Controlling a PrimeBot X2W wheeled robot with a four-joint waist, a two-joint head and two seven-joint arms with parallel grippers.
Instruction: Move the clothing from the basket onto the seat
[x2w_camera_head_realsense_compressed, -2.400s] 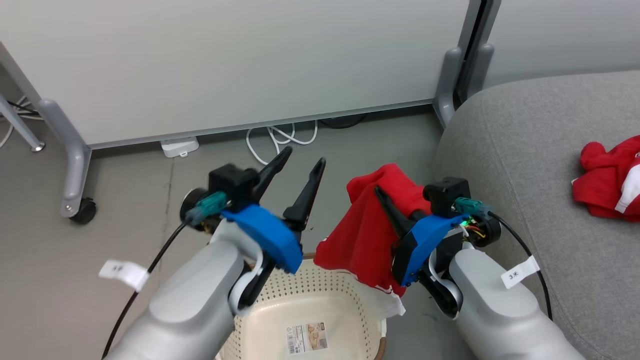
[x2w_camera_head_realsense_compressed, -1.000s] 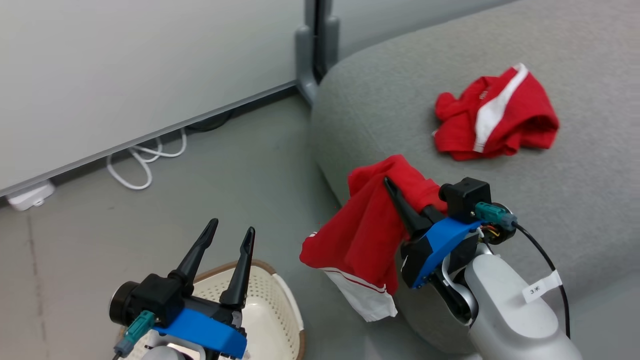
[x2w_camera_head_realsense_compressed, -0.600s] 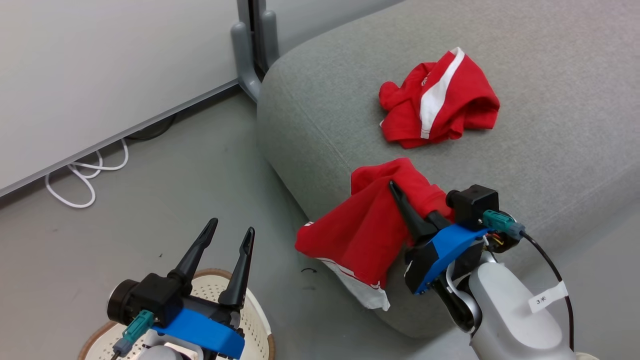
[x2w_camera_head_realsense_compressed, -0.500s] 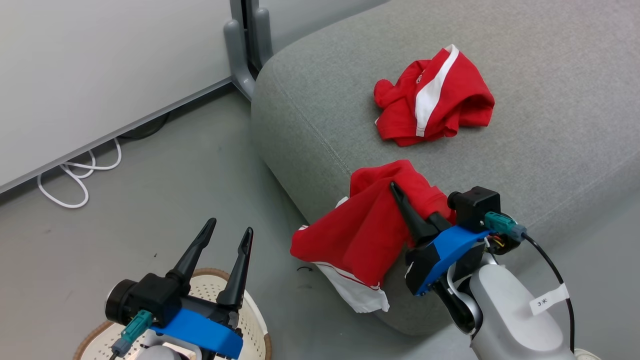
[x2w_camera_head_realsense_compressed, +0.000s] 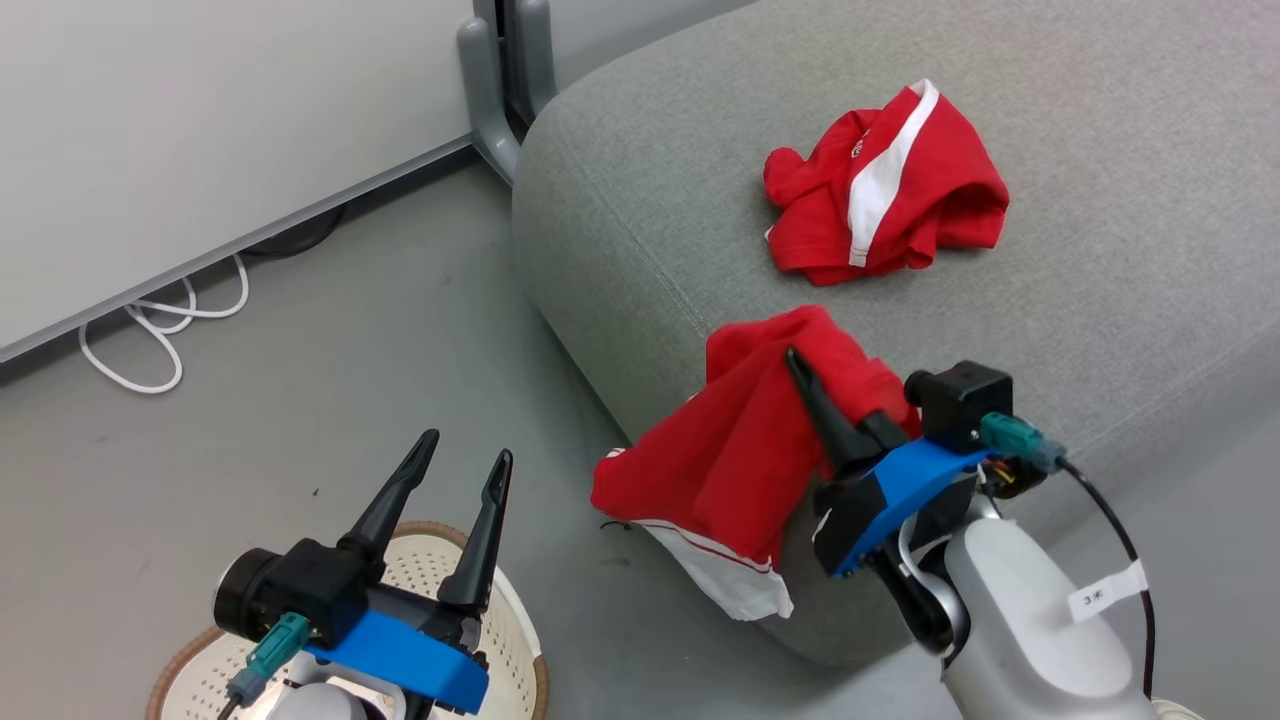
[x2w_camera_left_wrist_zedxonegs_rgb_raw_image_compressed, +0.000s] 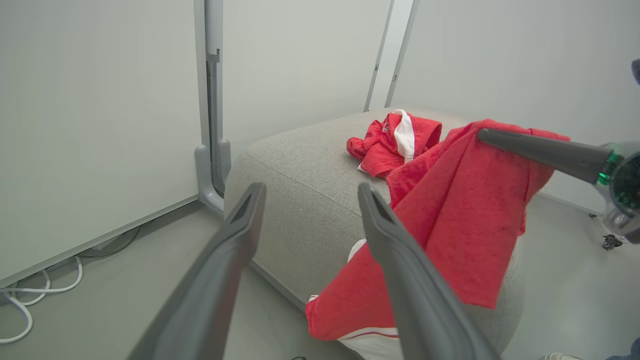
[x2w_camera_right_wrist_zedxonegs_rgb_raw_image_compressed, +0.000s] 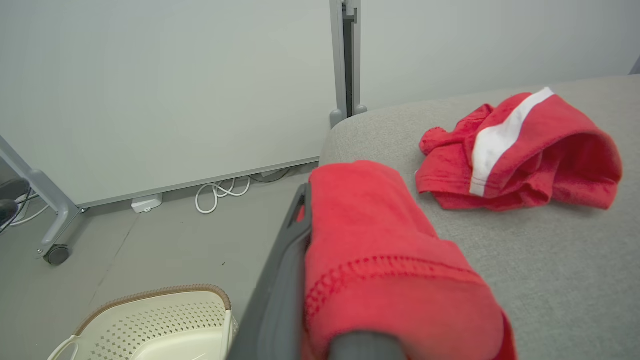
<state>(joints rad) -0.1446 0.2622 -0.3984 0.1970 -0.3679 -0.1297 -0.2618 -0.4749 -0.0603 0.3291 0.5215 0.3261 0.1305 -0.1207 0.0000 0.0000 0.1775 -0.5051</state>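
My right hand is pinched shut on one red garment, which hangs from my fingers at the near corner of the grey seat, its white hem dangling above the floor. The other red garment lies crumpled on the seat, further in. My left hand is spread wide, holding nothing, above the basket

The basket is cut off (bottom edge).
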